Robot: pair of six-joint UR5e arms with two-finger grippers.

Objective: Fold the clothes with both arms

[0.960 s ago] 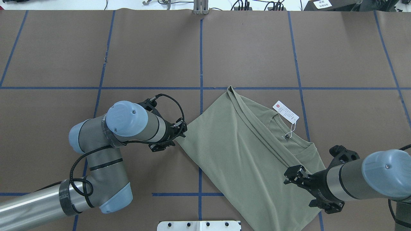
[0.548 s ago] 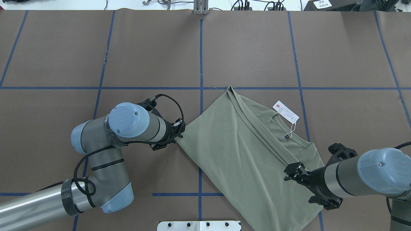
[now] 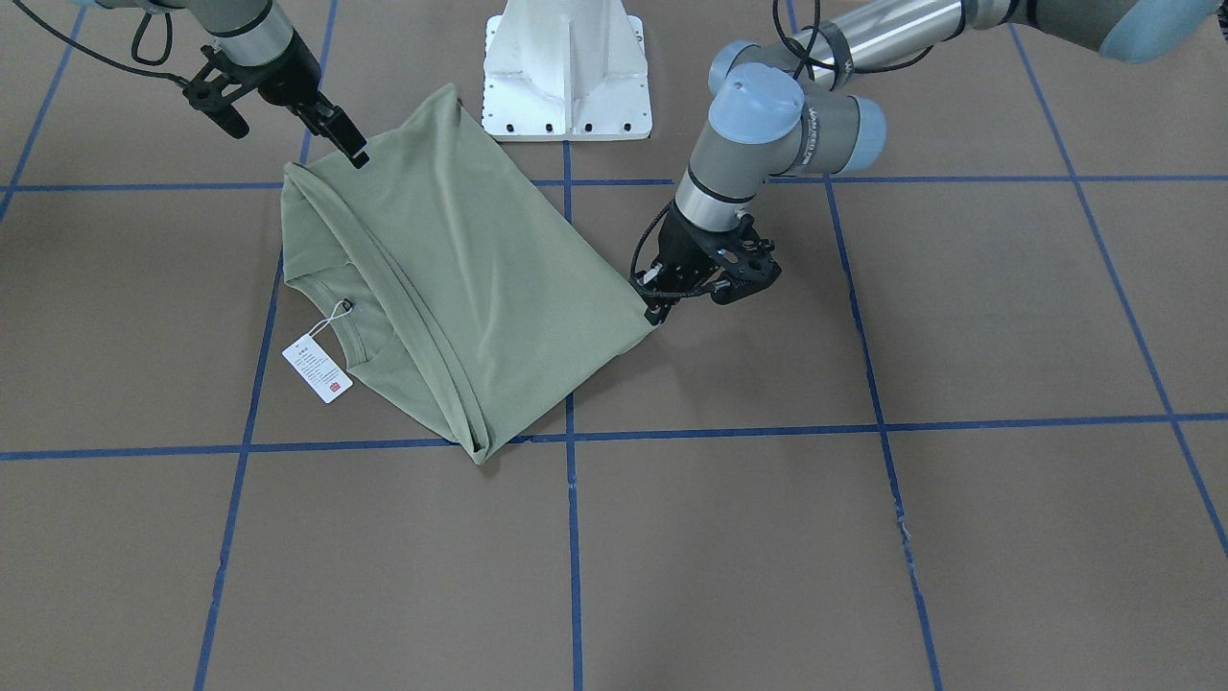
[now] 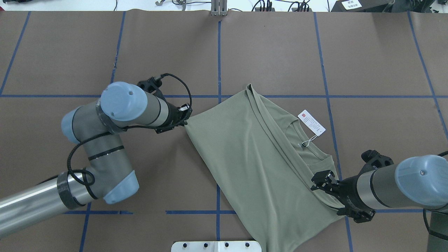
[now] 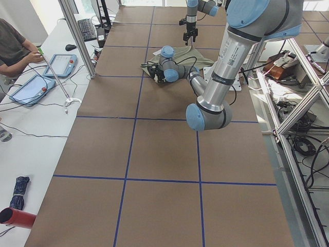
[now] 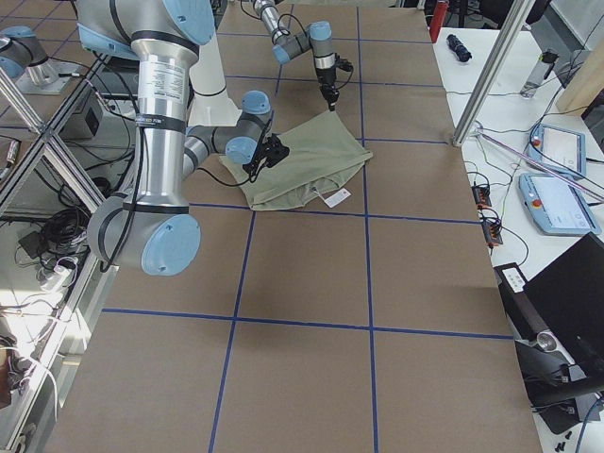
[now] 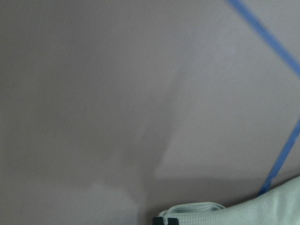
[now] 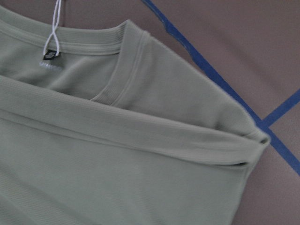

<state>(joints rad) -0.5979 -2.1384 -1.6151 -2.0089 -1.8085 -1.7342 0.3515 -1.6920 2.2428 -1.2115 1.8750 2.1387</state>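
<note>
Two grippers, only one pinching cloth, you'll note: left gripper (image 4: 184,120) clamps one corner of the shirt (image 4: 252,154), right gripper (image 4: 323,183) hovers open above the folded edge beside the neckline. Shirt lies half-folded mid-table (image 4: 280,52), hang tag (image 4: 311,122) beside the collar.

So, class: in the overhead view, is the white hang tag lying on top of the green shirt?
No: the hang tag lies on the brown table beside the shirt, joined only by its string.
</note>
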